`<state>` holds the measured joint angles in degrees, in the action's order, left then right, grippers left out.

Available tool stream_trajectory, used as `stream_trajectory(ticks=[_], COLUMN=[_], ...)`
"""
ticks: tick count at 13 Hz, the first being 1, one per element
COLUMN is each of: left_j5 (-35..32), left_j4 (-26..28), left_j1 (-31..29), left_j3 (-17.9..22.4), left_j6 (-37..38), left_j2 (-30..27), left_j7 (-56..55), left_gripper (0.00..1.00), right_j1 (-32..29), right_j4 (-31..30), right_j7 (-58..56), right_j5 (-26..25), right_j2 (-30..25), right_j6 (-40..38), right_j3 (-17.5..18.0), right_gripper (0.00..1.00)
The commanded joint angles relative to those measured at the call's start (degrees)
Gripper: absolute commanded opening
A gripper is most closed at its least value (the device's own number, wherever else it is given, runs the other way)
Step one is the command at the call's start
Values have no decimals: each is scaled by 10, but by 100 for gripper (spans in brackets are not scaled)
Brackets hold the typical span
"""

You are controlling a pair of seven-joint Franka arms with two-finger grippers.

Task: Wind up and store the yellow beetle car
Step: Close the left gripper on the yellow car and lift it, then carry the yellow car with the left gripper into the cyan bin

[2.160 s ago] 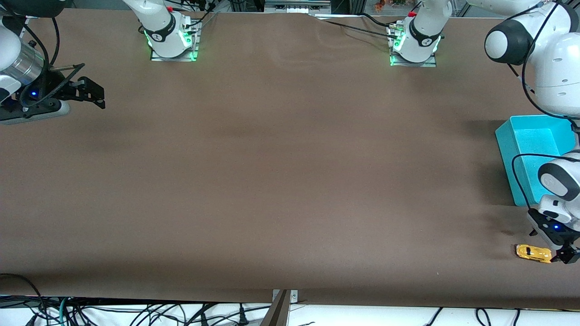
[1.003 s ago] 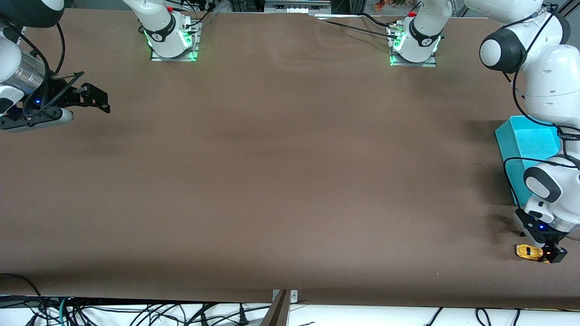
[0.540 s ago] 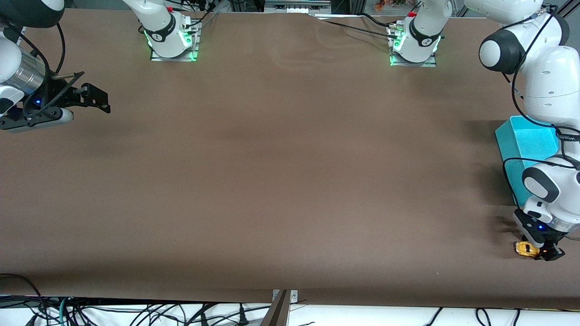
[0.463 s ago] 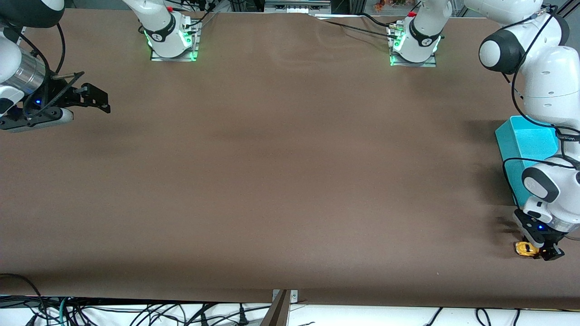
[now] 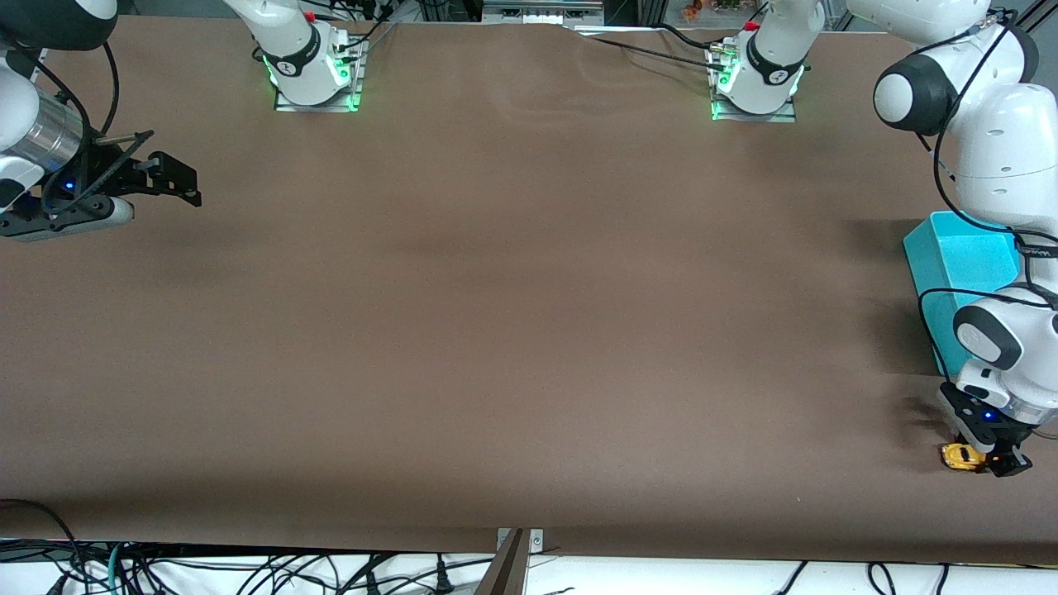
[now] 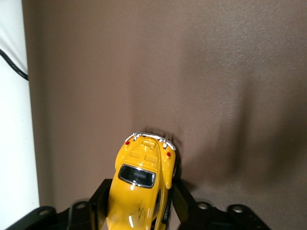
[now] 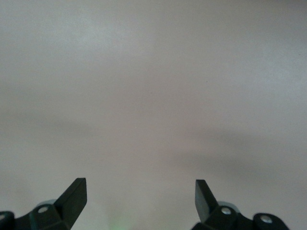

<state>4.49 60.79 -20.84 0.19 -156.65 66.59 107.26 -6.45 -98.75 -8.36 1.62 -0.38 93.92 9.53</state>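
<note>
The yellow beetle car (image 5: pixel 956 456) stands on the brown table near the front camera, at the left arm's end. My left gripper (image 5: pixel 988 459) is down over it, and part of the car is hidden under the hand in the front view. In the left wrist view the car (image 6: pixel 144 179) sits between the two black fingers (image 6: pixel 182 199), which press on its sides, wheels on the table. My right gripper (image 5: pixel 190 186) waits open and empty above the table at the right arm's end; its wrist view shows the open gripper (image 7: pixel 141 190) over bare table.
A teal bin (image 5: pixel 959 264) stands at the left arm's end, farther from the front camera than the car and partly hidden by the left arm. The table's front edge (image 5: pixel 744 552) runs close to the car.
My left gripper has come down over the car and shut on its sides, covering more of it. The right arm shifted a little early on, then stayed still.
</note>
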Motion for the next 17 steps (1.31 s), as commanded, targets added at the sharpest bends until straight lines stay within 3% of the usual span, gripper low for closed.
stream_trajectory(ticks=[1, 8, 12, 15, 17], left_j5=[17, -15, -13, -9, -11], left_j4=[-20, -16, -16, -16, -14], left_j1=[3, 11, 27, 19, 15], left_j3=[0, 0, 2, 3, 4], left_j6=[3, 37, 203, 351, 435], left_j2=[-8, -84, -144, -186, -210], left_j7=[19, 18, 14, 12, 9], left_gripper=[31, 31, 31, 18, 19], right_j1=[6, 5, 5, 5, 6], right_j4=[16, 16, 15, 15, 15], right_j7=[-1, -4, -4, -3, -3], right_j5=[8, 8, 8, 8, 8], right_j2=[2, -2, -6, -5, -5], right_j6=[-11, -11, -12, -20, -23], right_j3=[-7, -7, -6, -6, -6], right_gripper=[100, 100, 100, 100, 100])
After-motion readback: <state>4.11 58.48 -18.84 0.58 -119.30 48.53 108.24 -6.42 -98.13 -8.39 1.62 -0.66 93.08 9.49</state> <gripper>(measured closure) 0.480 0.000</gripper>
